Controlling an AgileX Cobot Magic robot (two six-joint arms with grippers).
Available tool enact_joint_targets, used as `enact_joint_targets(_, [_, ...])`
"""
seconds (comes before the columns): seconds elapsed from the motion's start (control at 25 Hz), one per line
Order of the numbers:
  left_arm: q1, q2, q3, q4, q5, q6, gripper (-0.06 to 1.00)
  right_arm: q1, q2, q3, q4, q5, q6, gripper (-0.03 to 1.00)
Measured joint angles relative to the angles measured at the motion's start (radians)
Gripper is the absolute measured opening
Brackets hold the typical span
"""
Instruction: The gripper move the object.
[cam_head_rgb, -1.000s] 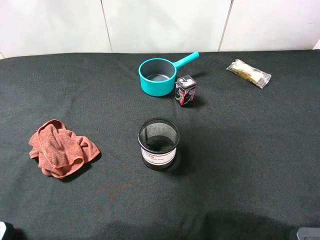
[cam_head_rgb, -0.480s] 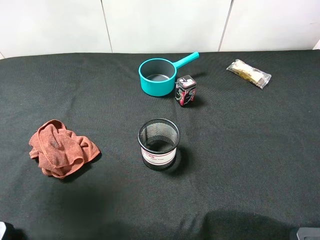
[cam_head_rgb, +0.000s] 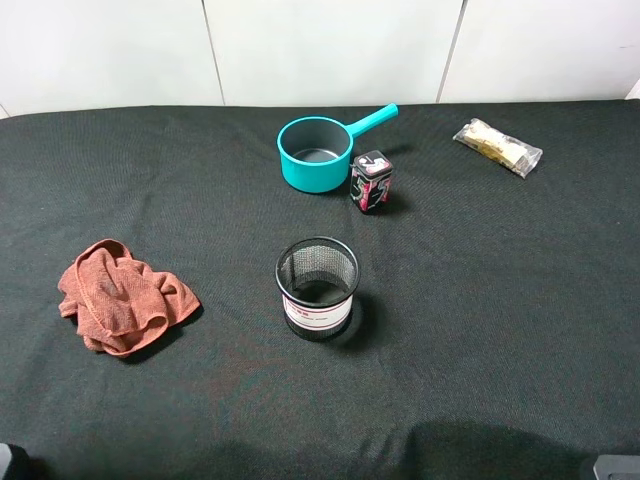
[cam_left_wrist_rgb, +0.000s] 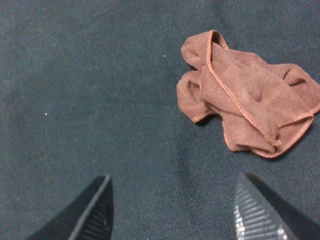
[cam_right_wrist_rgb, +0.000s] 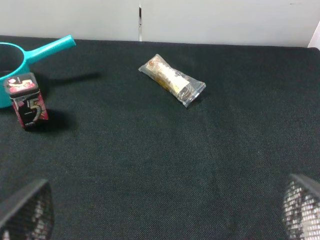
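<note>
The object (cam_head_rgb: 371, 182), a small upright black box with red-pink graphics and a pale top, stands on the black cloth just right of the teal pot; it also shows in the right wrist view (cam_right_wrist_rgb: 27, 100). My right gripper (cam_right_wrist_rgb: 165, 212) is open and holds nothing, well short of the box. Over bare cloth near the rust-coloured rag, my left gripper (cam_left_wrist_rgb: 172, 212) is open with nothing between its fingers. In the high view both arms show only as slivers at the bottom corners.
A teal pot (cam_head_rgb: 315, 153) with its handle pointing back right sits behind the box. A black mesh cup (cam_head_rgb: 317, 287) stands mid-table. A clear snack packet (cam_head_rgb: 497, 147) lies at the back right. A crumpled rag (cam_head_rgb: 120, 296) lies at the left.
</note>
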Motion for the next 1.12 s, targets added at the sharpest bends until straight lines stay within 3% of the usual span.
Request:
enact_joint_targets(0.28, [0.004, -0.11, 0.102, -0.015, 0.0, 0.0, 0.53, 0.0, 0.0, 0.0, 0.0, 0.0, 0.0, 0.69])
enact_joint_targets(0.44, [0.054, -0.185, 0.151, -0.041, 0.0, 0.005, 0.53, 0.0, 0.0, 0.0, 0.0, 0.0, 0.0, 0.69])
enact_joint_targets(1.12, [0.103, -0.441, 0.197, -0.046, -0.1, 0.015, 0.53, 0.0, 0.0, 0.0, 0.0, 0.0, 0.0, 0.69])
